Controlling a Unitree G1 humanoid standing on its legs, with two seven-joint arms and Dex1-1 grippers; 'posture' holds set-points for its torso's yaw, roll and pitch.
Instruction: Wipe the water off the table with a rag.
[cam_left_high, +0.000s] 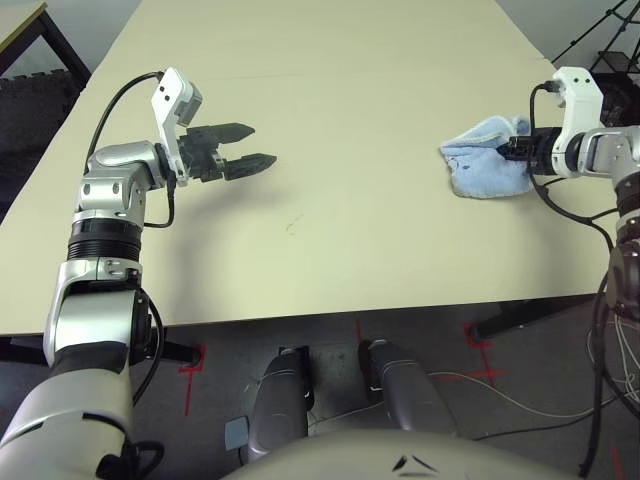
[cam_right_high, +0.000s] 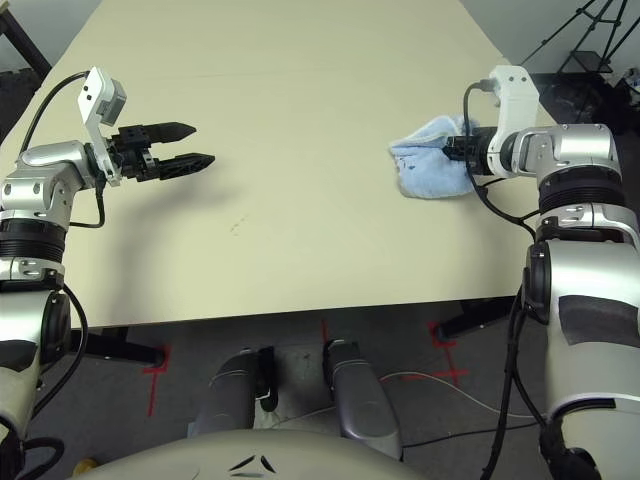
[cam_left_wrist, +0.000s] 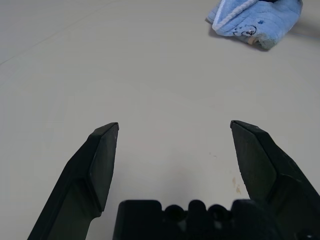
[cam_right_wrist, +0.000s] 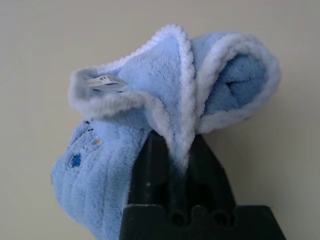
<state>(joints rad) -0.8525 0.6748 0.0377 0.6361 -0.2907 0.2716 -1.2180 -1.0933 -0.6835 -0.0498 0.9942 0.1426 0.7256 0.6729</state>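
- Right wrist view: right hand (cam_right_wrist: 172, 150) clenched on the bunched light-blue terry rag (cam_right_wrist: 165, 110), resting on the pale beige worktop (cam_left_high: 330, 120).
- Left hand (cam_left_high: 250, 147) spread wide, empty, far across from the rag.

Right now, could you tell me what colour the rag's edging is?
White, trimming the light-blue rag; the right wrist view shows it best, where the right gripper pinches it.
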